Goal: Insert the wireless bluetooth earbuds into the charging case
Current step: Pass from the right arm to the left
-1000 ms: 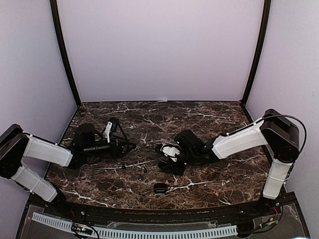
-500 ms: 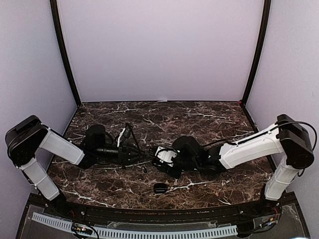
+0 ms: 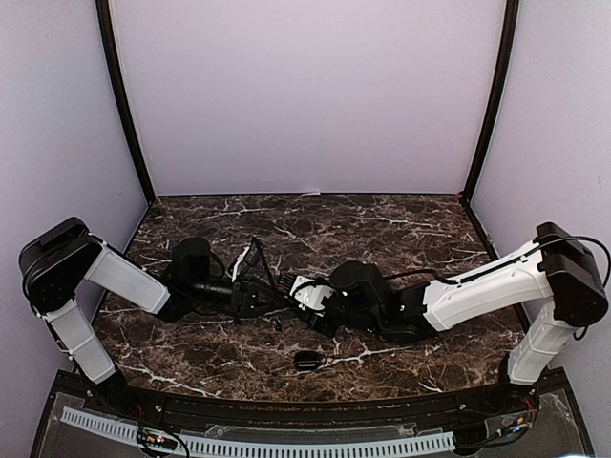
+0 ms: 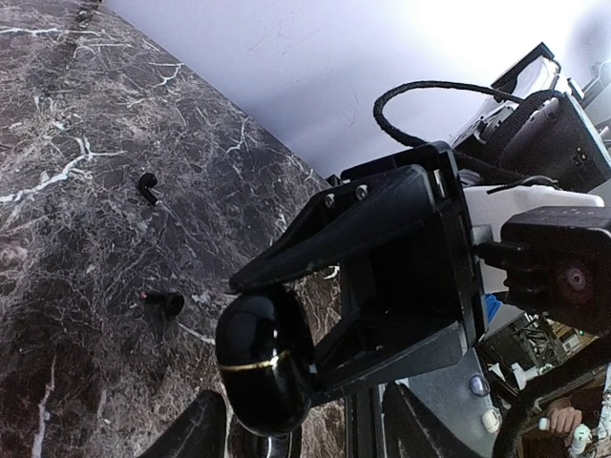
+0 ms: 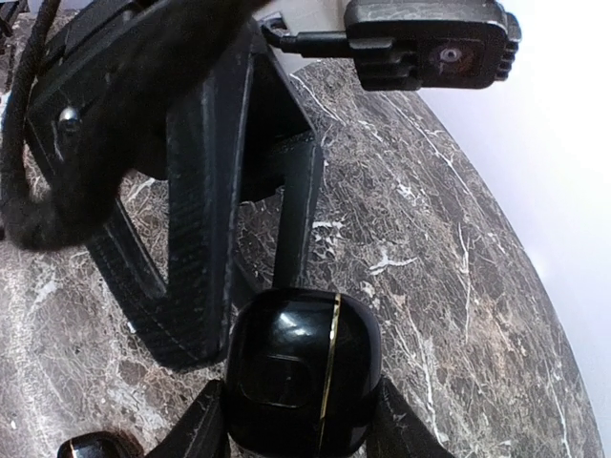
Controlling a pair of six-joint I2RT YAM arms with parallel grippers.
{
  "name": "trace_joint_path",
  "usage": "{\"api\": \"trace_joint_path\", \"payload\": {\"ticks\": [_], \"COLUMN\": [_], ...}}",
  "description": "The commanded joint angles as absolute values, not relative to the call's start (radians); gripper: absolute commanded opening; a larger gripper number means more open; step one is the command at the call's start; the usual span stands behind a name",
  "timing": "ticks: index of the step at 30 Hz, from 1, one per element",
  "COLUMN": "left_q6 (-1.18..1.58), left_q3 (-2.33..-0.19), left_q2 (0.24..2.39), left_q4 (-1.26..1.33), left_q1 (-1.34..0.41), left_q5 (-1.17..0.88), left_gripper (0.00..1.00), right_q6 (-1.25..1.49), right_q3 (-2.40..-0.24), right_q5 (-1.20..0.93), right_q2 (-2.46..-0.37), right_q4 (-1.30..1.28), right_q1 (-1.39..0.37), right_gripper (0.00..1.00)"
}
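A glossy black charging case [image 5: 301,382] with a thin gold seam is closed and held off the table, with my right gripper [image 5: 301,425] shut on it. In the left wrist view the same charging case [image 4: 265,361] sits between the fingers of my left gripper [image 4: 301,431], nearer one finger and apart from the other, so that gripper is open. The two grippers meet nose to nose at mid-table [image 3: 286,291]. Two black earbuds [image 4: 148,184] [image 4: 164,302] lie loose on the marble. No earbud is in either gripper.
A second small black case [image 3: 306,360] lies on the dark marble table [image 3: 382,229] nearer the front edge, below the two grippers. Pale walls close in the back and both sides. A dark rounded object [image 5: 91,447] shows at the bottom left of the right wrist view.
Both arms have reached inward to the table's middle. My left gripper has travelled right until its fingers straddle the case, and its jaws have narrowed. The right gripper kept its hold.
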State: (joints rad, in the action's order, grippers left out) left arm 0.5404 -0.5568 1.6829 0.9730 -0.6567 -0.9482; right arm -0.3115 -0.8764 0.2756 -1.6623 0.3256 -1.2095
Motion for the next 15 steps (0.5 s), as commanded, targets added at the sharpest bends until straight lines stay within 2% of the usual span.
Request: {"api": "trace_joint_path", "payload": {"ticks": [1,3,8,15], "left_q6": [0.545,0.543,0.534,0.537], "left_q3": [-0.584,-0.586,-0.588,-0.588], "left_q2": [1.696,1.699,1.698,1.703], "left_q4": [1.0,0.999,0.99,0.996], "left_q1": [-0.664,-0.666,-0.666,-0.666], "left_q5": [-0.98,-0.985,-0.981,-0.98], "left_gripper": [0.59,0.53,0.43,0.47], "right_q6": [-0.338,-0.341,-0.347,-0.359], "right_q3": [-0.877,-0.879,-0.873,-0.866], "right_q5": [0.317,0.321,0.321,0.328], "right_q2": [-1.652,-1.658,-1.655,-1.649], "right_q4": [0.399,0.399,0.4,0.403], "right_q1": [-1.225,-1.225,-1.228,-1.242], "right_gripper": [0.44,0.44,0.48,0.49]}}
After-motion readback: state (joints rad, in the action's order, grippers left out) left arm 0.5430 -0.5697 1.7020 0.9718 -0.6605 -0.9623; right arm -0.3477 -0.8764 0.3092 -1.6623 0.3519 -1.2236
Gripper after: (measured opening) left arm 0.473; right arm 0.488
